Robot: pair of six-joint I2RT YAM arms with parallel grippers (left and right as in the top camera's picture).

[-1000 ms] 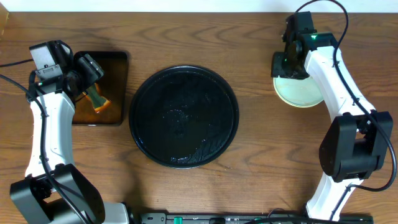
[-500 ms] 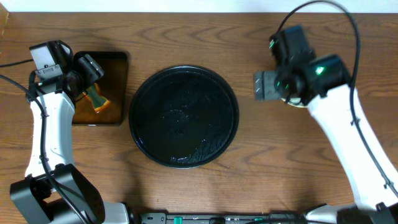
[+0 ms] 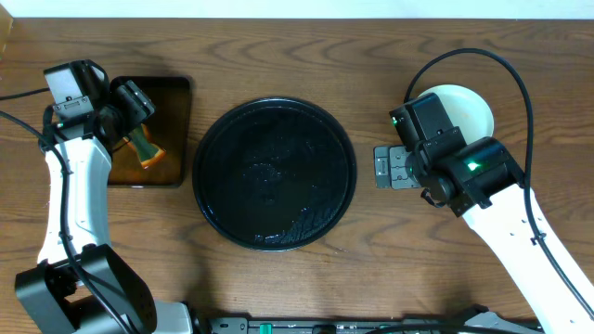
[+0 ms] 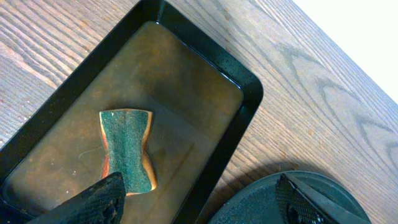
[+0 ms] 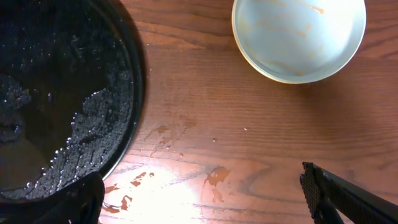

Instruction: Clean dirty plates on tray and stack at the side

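1. Tabletop [image 3: 371, 260]: brown wood with a strong grain. It carries all the items below.

2. Large round glossy black tray with a raised rim [image 3: 274, 173]: at the centre of the tabletop. Its floor is wet, with beads and a film of liquid seen in the right wrist view [image 5: 62, 93].

3. Small round pale plate [image 3: 467, 104]: on the bare tabletop to the right of the round tray and well apart from it, toward the far edge. It is partly hidden by the right arm in the overhead view. The right wrist view shows thin orange-brown smears inside it [image 5: 298, 37]. Whether other plates lie beneath it cannot be told.

4. Small rectangular black tray [image 3: 183, 130]: to the left of the round tray and just beside it, filled with brown liquid [image 4: 249, 93].

5. Green hourglass-shaped sponge with an orange backing [image 4: 127, 149]: lying in the brown liquid of the rectangular tray [image 3: 144, 148].

6. Reddish-brown spots [image 5: 217, 177]: on the tabletop between the round tray and the plate.

7. Left hand [image 4: 199, 202]: fingers wide apart, holding nothing, above the rectangular tray near the sponge [image 3: 130, 100].

8. Right hand [image 5: 202, 199]: fingers wide apart, holding nothing, over the tabletop between the round tray and the plate [image 3: 390, 167].
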